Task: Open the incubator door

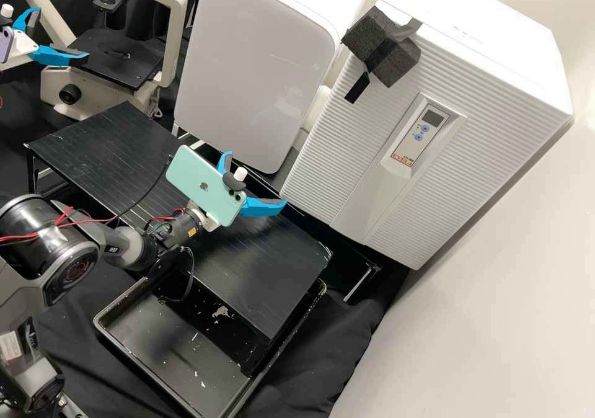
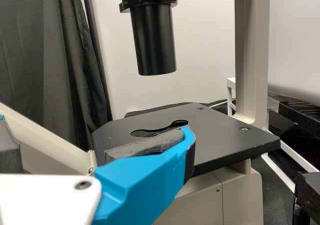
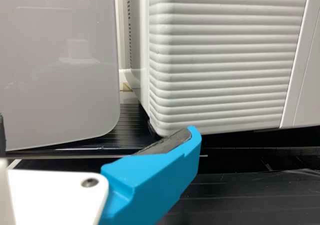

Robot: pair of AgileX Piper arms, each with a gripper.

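Observation:
The white incubator with a ribbed front and a small display panel stands at the right, its front looking shut. A dark foam block with black tape sits at its top front edge. My right gripper is open over the black platform, in front of the incubator's lower corner and apart from it. In the right wrist view, my right gripper stands before the ribbed incubator front. My left gripper is open at the far left beside the microscope; the left wrist view shows my left gripper before its stage.
A white cabinet with a glossy grey front stands left of the incubator. The microscope's black stage is at the back left. A slatted black platform runs below, with a black tray nearer. A white wall bounds the right side.

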